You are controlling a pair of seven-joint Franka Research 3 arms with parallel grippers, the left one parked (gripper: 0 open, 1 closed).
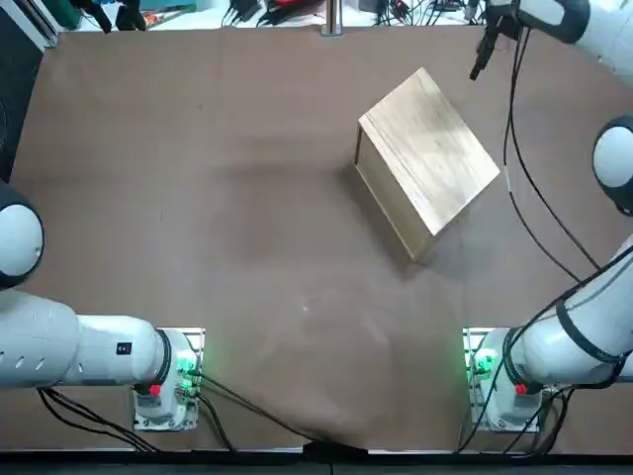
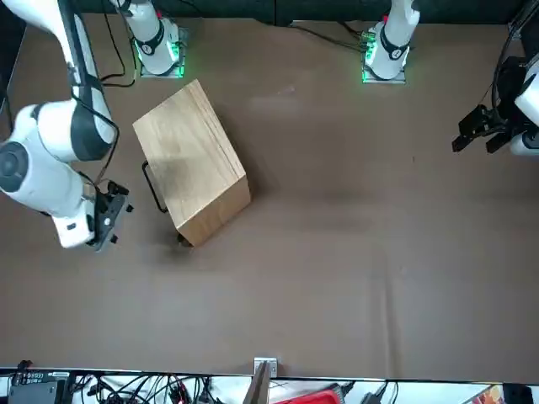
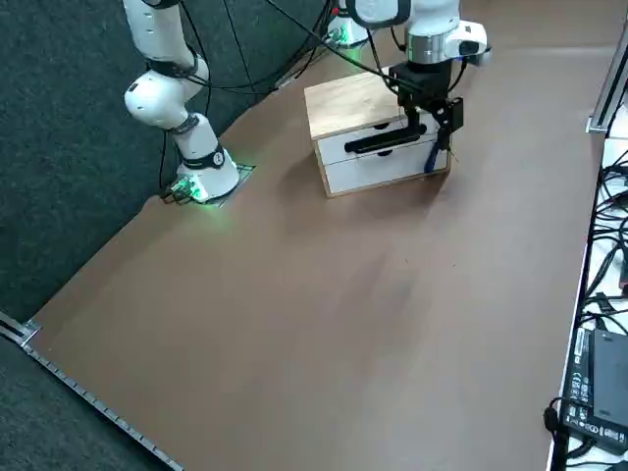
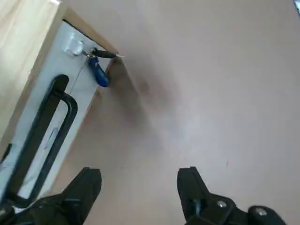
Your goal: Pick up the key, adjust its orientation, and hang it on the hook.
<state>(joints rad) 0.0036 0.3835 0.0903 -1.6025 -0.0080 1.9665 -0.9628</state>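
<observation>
A small key (image 4: 99, 76) with a blue head hangs from a white hook (image 4: 75, 46) at the corner of the wooden box's white front face; in the right side view the key (image 3: 429, 160) shows as a blue speck by the box's corner. My right gripper (image 4: 138, 180) is open and holds nothing. It hovers a short way off that front face, near the black handle (image 4: 43, 136). The overhead view shows the right gripper (image 1: 480, 54) beyond the wooden box (image 1: 435, 158), near the table's far edge. The key is hidden in the top view, but in the front view a dark bit of it shows by the box's corner.
The wooden box (image 2: 189, 160) sits askew on the brown table. Cables and electronics (image 3: 599, 392) crowd the strip past the table's far edge. A small metal bracket (image 1: 331, 30) stands at the middle of that edge. The right arm's black cable (image 1: 524, 188) trails past the box.
</observation>
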